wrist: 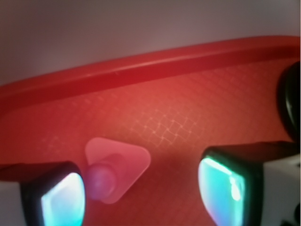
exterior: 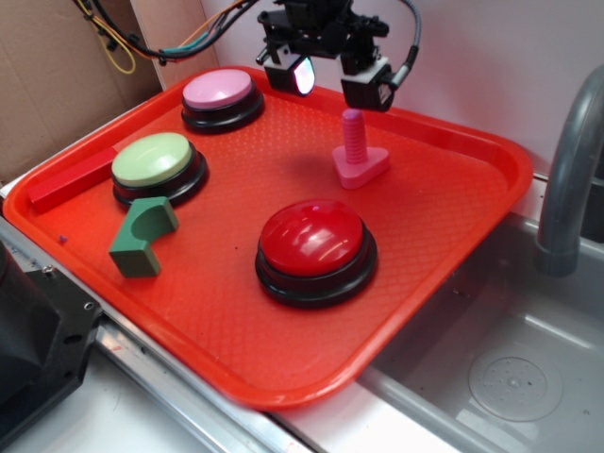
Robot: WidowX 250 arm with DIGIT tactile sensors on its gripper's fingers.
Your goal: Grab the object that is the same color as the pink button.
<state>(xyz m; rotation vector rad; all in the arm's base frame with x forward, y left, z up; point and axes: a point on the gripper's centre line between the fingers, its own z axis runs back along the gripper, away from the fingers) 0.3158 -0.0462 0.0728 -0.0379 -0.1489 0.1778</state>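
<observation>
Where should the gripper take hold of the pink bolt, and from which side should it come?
Probably on the ridged post of the pink bolt, coming straight down from above. The post stands upright on its flat triangular base, with free space around it, and the open gripper already hangs above it. In the wrist view the bolt sits near one finger, so centre first.

The gripper [exterior: 327, 81] is built of black blocky parts, with screws and brackets too small to make out. Its two jaws end in squarish pads with black rims on white housings; each pad has a glossy face that shines pale cyan to white, most clearly in the wrist view, where the faces grade from teal to a whitish glow. A thin grey cable [exterior: 412, 42] loops from the top round to one jaw housing. A bundle of black, orange and yellow wires [exterior: 151, 42] trails away behind it.
</observation>
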